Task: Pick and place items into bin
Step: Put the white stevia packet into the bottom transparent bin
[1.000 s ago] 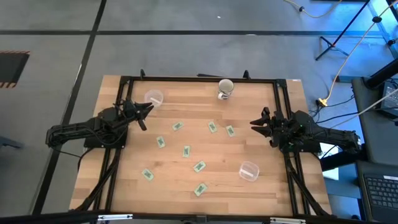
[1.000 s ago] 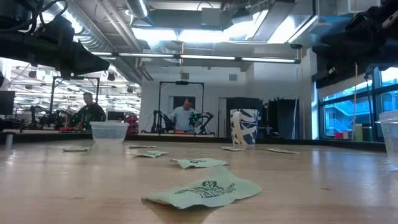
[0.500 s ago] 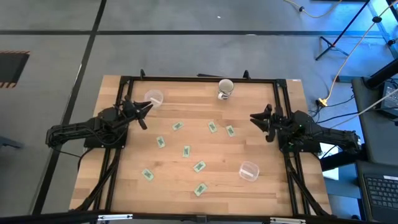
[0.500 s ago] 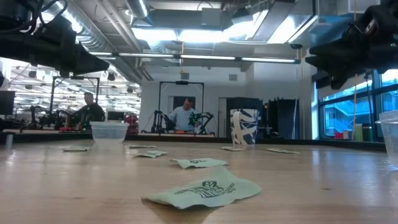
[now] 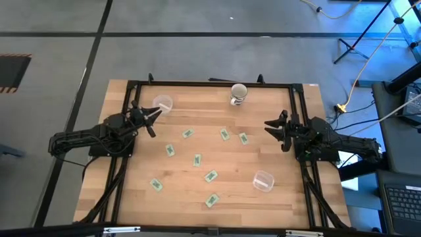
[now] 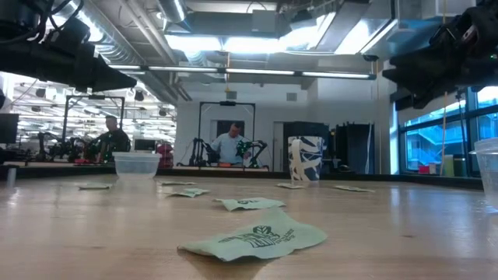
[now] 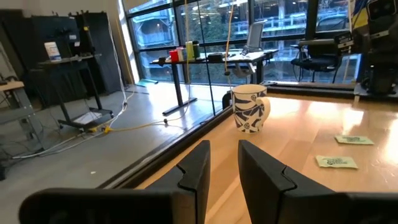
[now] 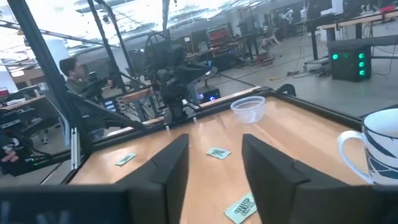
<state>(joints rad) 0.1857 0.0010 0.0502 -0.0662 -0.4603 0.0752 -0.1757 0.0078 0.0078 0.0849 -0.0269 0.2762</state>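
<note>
Several small green packets with white edges lie flat on the wooden table, among them one (image 5: 188, 133), another (image 5: 197, 159) and a near one (image 5: 211, 200) (image 6: 257, 237). My left gripper (image 5: 152, 117) (image 7: 222, 149) is open and hovers at the table's left side, beside a clear tub (image 5: 162, 103). My right gripper (image 5: 271, 126) (image 8: 214, 146) is open and hovers at the right side, clear of the packets. The nearest packet (image 5: 243, 138) lies to its left.
A patterned white mug (image 5: 238, 94) (image 7: 250, 109) stands near the far edge. A clear tub (image 6: 136, 163) (image 8: 249, 111) sits far left, and another clear container (image 5: 263, 180) sits near right. A black frame (image 5: 210, 83) runs round the table. People sit in the room beyond.
My right gripper has moved a little toward the table's far edge, and its arm now shows at the upper right of the low view. The packets and containers lie as before.
</note>
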